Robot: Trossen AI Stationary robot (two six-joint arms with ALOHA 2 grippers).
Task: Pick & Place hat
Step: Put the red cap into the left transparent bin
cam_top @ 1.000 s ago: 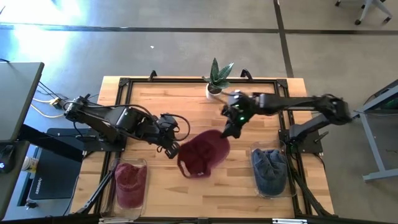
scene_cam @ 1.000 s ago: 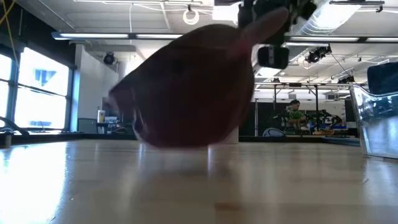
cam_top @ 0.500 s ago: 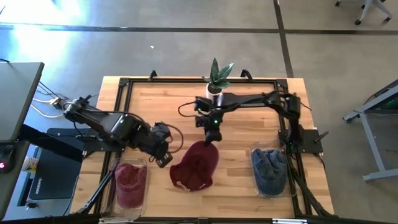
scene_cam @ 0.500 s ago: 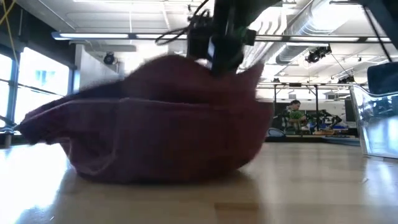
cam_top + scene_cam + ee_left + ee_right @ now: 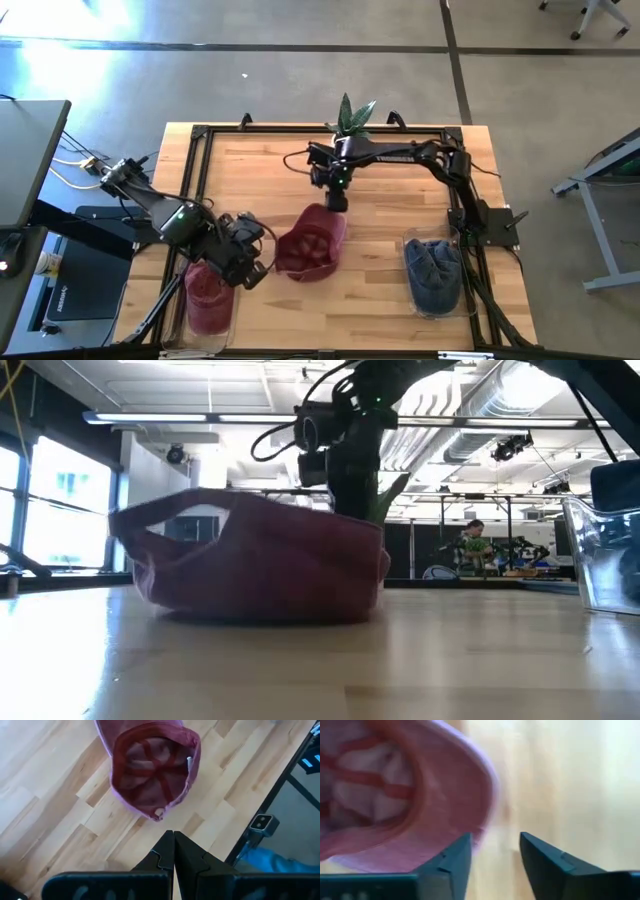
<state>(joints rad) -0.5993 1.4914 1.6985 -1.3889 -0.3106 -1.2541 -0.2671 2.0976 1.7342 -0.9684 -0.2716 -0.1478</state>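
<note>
From my station, the hat (image 5: 308, 243) at the middle of the high view reads as soft maroon cloth, matt, with stitched tape seams crossing its inside. The table (image 5: 400, 300) under it is pale wood in jointed planks, smooth with a faint sheen, edged by a black metal frame (image 5: 197, 140). At lower left a clear glossy plastic bin (image 5: 210, 297) holds more maroon cloth; at lower right its twin (image 5: 434, 277) holds faded blue fabric. My right gripper (image 5: 494, 851) shows matt dark plastic fingers (image 5: 455, 855), and the left gripper (image 5: 173, 851) looks the same.
</note>
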